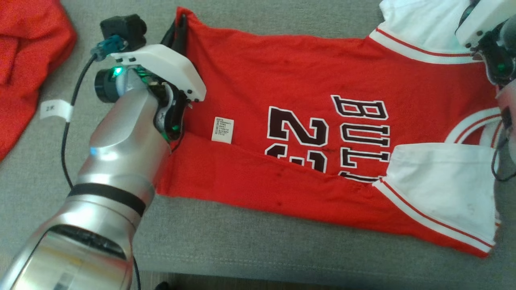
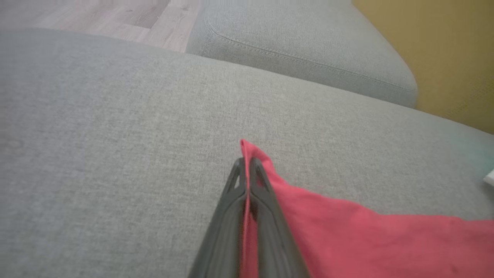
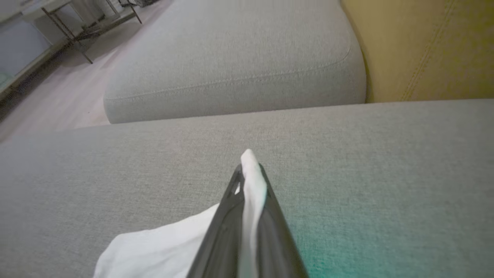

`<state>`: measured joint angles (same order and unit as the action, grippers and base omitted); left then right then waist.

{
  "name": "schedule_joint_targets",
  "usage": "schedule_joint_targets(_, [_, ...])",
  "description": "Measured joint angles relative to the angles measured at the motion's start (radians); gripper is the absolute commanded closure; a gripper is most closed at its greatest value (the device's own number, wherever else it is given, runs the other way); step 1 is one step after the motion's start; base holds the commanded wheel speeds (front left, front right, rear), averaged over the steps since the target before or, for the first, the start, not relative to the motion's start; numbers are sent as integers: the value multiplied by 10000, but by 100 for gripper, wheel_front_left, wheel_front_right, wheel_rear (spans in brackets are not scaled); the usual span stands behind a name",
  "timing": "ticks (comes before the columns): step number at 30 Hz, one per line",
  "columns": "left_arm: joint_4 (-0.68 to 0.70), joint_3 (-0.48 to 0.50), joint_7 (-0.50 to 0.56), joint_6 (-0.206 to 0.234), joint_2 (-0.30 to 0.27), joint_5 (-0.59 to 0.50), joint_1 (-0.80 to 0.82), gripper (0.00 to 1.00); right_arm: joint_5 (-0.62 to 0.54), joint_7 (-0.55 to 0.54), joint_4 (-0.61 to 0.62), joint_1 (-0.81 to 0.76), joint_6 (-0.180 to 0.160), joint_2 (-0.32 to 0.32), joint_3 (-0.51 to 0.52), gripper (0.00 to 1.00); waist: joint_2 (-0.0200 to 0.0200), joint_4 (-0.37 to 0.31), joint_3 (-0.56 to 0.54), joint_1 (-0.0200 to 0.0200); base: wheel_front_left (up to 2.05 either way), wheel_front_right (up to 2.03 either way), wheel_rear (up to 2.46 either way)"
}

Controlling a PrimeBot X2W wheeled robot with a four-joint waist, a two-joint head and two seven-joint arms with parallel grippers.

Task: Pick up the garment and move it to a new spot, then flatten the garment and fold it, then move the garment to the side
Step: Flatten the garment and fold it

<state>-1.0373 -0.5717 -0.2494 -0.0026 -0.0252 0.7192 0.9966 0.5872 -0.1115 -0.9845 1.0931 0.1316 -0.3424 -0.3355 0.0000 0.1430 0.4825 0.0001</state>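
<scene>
Head view: jersey (image 1: 282, 121) flat on cushion (image 1: 242, 241). Left fingers (image 2: 227, 200) clamp red hem (image 2: 251, 151), right fingers (image 3: 225, 220) white sleeve (image 3: 250, 160); I'd guess tensioning for the fold.

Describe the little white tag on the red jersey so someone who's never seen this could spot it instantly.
On the grey sofa cushion a red jersey lies spread out sideways. Just left of its big black number sits the tag: a small white rectangle with tiny print, far smaller than the white sleeves and without their red stripes.
</scene>
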Motion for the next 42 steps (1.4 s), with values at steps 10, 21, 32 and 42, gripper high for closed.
schedule_joint_targets(10, [1135, 711, 0, 71, -545, -330, -899, 100, 1896, 560, 2838, -1918, 0, -1103, -1009, 100, 0, -350, -454, 0, 0, 0, 0])
schedule_joint_targets(21, [2775, 1421, -2, 92, -1177, -140, -2835, 100, 3570, 1160, 6065, -4636, 0, -1864, -968, 100, 0, -698, -1096, -1, 0, 0, 0])
schedule_joint_targets(32, [4251, 1919, 470, -138, -1595, 909, -4623, 100, 4606, 1101, 7988, -7502, 0, -1870, -270, 100, 0, -1126, -1475, -1, 0, 0, 0])
schedule_joint_targets(42, [5296, 2176, 819, 205, -2008, 1331, -5902, 100, 4230, 988, 8326, -9127, -2, -1051, 119, 100, 0, -1418, -1692, -1, 0, 0, 0])
